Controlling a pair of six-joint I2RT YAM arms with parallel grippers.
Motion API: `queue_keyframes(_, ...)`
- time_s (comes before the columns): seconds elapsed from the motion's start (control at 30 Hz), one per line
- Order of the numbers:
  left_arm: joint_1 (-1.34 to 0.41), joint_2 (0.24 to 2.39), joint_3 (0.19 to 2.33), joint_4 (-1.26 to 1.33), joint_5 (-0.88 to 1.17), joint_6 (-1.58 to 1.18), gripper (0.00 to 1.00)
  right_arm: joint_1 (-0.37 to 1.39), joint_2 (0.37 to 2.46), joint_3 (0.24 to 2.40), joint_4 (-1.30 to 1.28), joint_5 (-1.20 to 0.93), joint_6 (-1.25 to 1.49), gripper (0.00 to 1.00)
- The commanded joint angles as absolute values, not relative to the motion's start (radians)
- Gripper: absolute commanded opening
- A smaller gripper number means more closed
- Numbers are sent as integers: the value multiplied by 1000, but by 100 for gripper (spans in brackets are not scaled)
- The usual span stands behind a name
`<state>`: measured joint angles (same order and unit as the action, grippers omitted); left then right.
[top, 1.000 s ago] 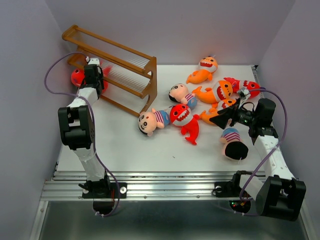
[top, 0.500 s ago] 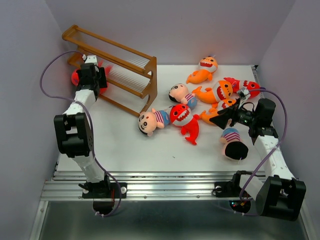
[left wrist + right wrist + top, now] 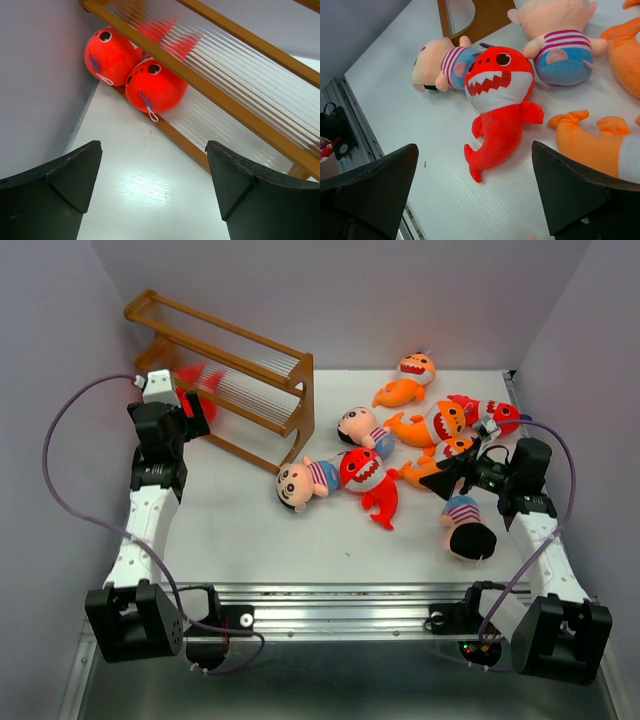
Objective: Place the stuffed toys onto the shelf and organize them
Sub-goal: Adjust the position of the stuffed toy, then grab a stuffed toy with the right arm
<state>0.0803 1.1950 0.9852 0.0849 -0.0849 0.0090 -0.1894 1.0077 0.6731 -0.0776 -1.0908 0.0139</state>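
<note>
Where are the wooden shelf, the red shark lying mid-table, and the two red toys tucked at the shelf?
shelf (image 3: 302, 410), top view, on its brown end panel.
red shark (image 3: 498, 85), right wrist view, on its toothy mouth.
red toys (image 3: 156, 89), left wrist view, on the nearer one's round head.

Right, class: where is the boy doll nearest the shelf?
Top view: the boy doll lies mid-table by the right end of the shelf, a red shark touching it.

shelf (image 3: 305, 400) left — sharks (image 3: 152, 86) inside, toys (image 3: 366, 476) right
</note>
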Motion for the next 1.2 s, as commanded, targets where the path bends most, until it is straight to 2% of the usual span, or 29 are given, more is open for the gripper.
queue_keyframes(0.0,81,1048,873,112,-8,-54,99,-205,996,709,-94,-1072,-81,100)
queue_keyframes(0.23,83,796,678,120,178,-144,99,-215,1034,721,-182,-1112,-170,100)
queue_keyframes(0.37,81,671,601,159,314,-147,99,-215,1094,869,-337,-1079,-259,100)
queue_keyframes(0.6,61,539,499,207,339,-204,99,-215,1291,1187,-707,-1020,-463,100)
queue_keyframes(0.67,54,523,502,198,334,-199,99,-215,1362,1247,-739,-986,-465,100)
queue_keyframes(0.87,38,549,509,209,327,-189,99,-190,1489,1422,-713,-784,-365,100)
queue_keyframes(1.17,40,577,529,179,330,-184,99,-124,1695,1590,-523,-434,-161,100)
